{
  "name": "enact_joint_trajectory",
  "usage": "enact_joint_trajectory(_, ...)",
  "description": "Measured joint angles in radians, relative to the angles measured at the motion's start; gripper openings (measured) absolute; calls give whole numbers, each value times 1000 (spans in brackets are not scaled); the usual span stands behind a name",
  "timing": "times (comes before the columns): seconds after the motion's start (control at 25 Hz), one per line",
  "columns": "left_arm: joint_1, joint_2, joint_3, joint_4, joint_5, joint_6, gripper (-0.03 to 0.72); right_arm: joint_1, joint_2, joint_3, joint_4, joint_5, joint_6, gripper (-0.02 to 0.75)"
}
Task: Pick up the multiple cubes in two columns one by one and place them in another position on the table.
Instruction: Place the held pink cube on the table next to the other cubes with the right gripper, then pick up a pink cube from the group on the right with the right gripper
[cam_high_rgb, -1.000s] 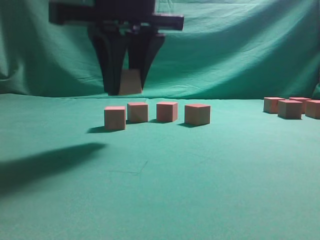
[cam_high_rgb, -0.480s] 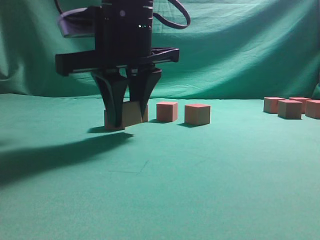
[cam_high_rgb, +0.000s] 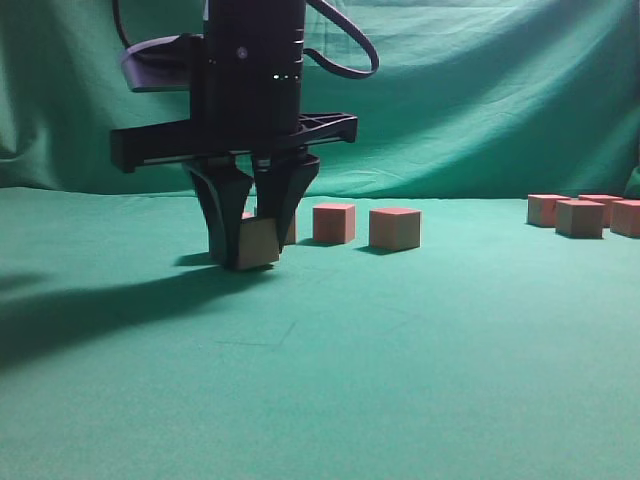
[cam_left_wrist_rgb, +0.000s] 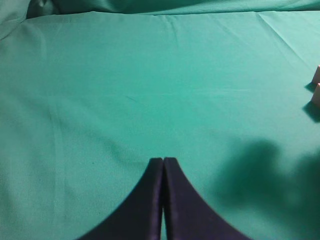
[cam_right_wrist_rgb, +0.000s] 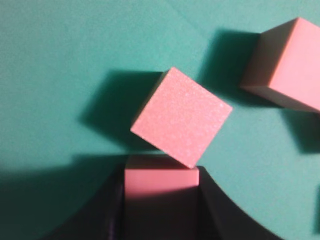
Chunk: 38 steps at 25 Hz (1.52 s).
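Cubes sit in two groups on the green counter (cam_high_rgb: 420, 360). From my exterior view, two loose ones stand just to the right of the right gripper's (cam_high_rgb: 252, 232) jaws: a nearer cube (cam_high_rgb: 334, 222) and, beyond it, a slightly larger-looking cube (cam_high_rgb: 395, 228). Another one is mostly hidden behind the jaws, only slivers showing. Far off to the right, well apart from the jaws, a cluster of cubes (cam_high_rgb: 580, 216) rests near the frame edge.

My right jaws are partly spread and clamped on a held cube (cam_high_rgb: 257, 243), which hangs low at the counter; I cannot tell whether its base touches the cloth. Through the right wrist camera, the held cube (cam_right_wrist_rgb: 161, 181) sits between the dark fingers, and a tilted neighbour cube (cam_right_wrist_rgb: 181, 116) lies directly ahead of it, its corner meeting or nearly meeting the held one. That neighbour stands in the way in front. A further cube (cam_right_wrist_rgb: 285, 65) lies up and to the right.

My left gripper (cam_left_wrist_rgb: 163, 165) has its jaws pressed together, holding nothing, above bare cloth, with two cube edges (cam_left_wrist_rgb: 316, 85) off to its right.
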Motion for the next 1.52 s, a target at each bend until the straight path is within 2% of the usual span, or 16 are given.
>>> enact_joint_trajectory(0.4, 0, 0, 0, 0, 0, 0, 0, 0, 1, 0, 4, 2, 4, 252)
enact_joint_trajectory(0.48, 0, 0, 0, 0, 0, 0, 0, 0, 1, 0, 4, 2, 6, 334)
enact_joint_trajectory(0.64, 0, 0, 0, 0, 0, 0, 0, 0, 2, 0, 4, 11, 6, 554)
enact_joint_trajectory(0.72, 0, 0, 0, 0, 0, 0, 0, 0, 2, 0, 4, 21, 6, 630)
enact_joint_trajectory(0.88, 0, 0, 0, 0, 0, 0, 0, 0, -25, 0, 9, 65, 6, 630)
enact_joint_trajectory(0.92, 0, 0, 0, 0, 0, 0, 0, 0, -45, 0, 9, 77, 6, 671)
enact_joint_trajectory(1.08, 0, 0, 0, 0, 0, 0, 0, 0, -174, 0, -3, 148, 6, 655)
enact_joint_trajectory(1.28, 0, 0, 0, 0, 0, 0, 0, -7, -369, 0, -123, 280, 21, 655)
enact_joint_trajectory(1.36, 0, 0, 0, 0, 0, 0, 0, -32, -434, 0, -168, 303, 52, 655)
enact_joint_trajectory(1.48, 0, 0, 0, 0, 0, 0, 0, -129, -519, 0, -201, 316, 73, 655)
enact_joint_trajectory(1.52, 0, 0, 0, 0, 0, 0, 0, -166, -542, 0, -202, 317, 76, 603)
